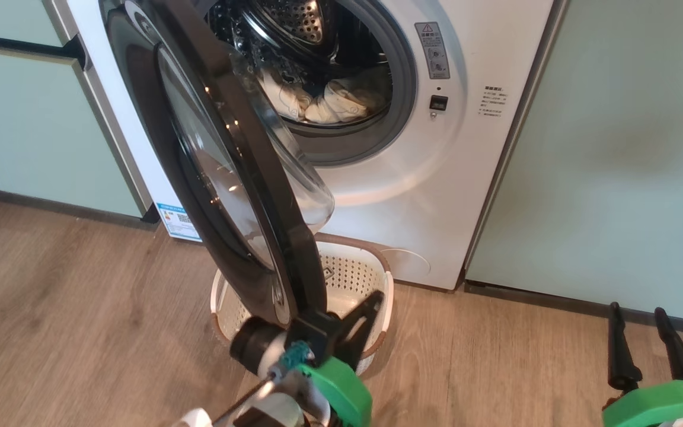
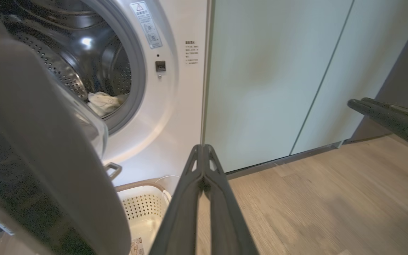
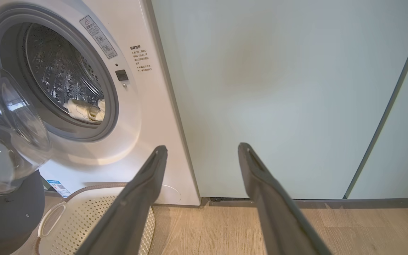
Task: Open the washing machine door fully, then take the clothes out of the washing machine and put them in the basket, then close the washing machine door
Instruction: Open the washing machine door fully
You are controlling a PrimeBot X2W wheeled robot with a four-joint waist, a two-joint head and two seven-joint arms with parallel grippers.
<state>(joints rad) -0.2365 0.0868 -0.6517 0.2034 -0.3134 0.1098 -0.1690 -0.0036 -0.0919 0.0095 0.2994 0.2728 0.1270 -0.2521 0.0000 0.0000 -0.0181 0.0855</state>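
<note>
The washing machine (image 1: 466,148) stands with its door (image 1: 252,154) swung about halfway out toward me, black rim edge-on and glass bowl facing the drum. Pale cream clothes (image 1: 329,101) lie at the bottom of the steel drum, also visible as clothes (image 2: 103,102) and clothes (image 3: 85,109). The basket (image 1: 353,276) sits on the floor under the door's lower edge. My left gripper (image 1: 371,302) is shut with nothing between its fingers, just right of the door's lower rim and over the basket. My right gripper (image 1: 638,311) hangs open at the lower right, far from the machine.
Pale green cabinet panels (image 1: 614,148) flank the machine on both sides. Wood floor (image 1: 80,326) spreads to the left and right of the basket. A blue label (image 1: 176,220) marks the machine's lower left corner.
</note>
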